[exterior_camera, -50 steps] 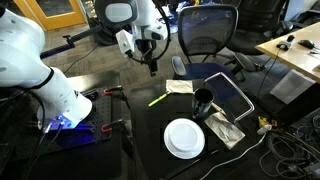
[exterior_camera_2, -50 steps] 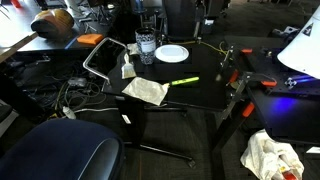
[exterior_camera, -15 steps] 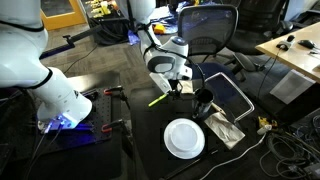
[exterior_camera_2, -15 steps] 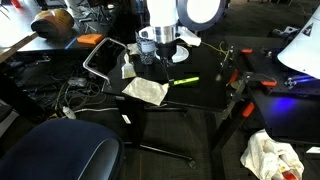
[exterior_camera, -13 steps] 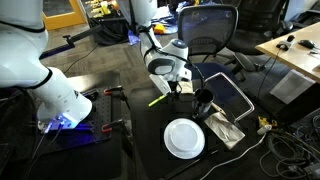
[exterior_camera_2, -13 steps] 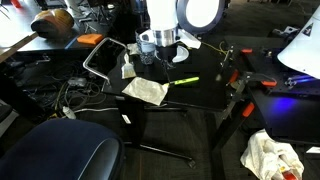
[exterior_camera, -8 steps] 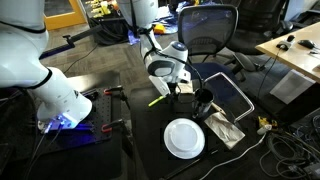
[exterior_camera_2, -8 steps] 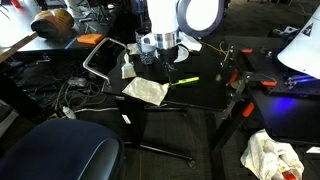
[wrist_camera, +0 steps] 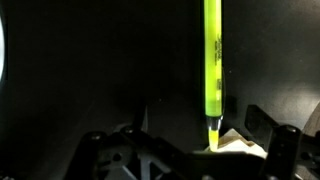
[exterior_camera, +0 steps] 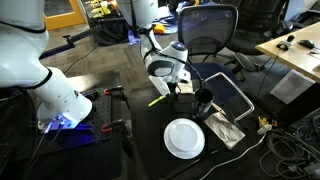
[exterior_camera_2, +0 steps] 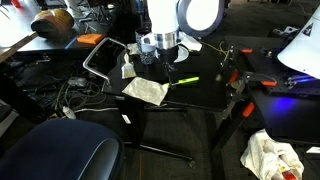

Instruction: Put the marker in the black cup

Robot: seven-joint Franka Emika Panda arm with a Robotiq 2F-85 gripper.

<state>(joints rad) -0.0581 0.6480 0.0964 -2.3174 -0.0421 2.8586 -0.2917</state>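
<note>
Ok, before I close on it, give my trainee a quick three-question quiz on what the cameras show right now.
1. What round white thing lies on the table near the black cup?
2. True or false: the marker is already in the cup.
3. In the wrist view, the marker's tip is: A) clamped in shut jaws; B) on the table, between the open fingers of the gripper; C) out of view.
Key: 1 the white plate; 2 false; 3 B.
</note>
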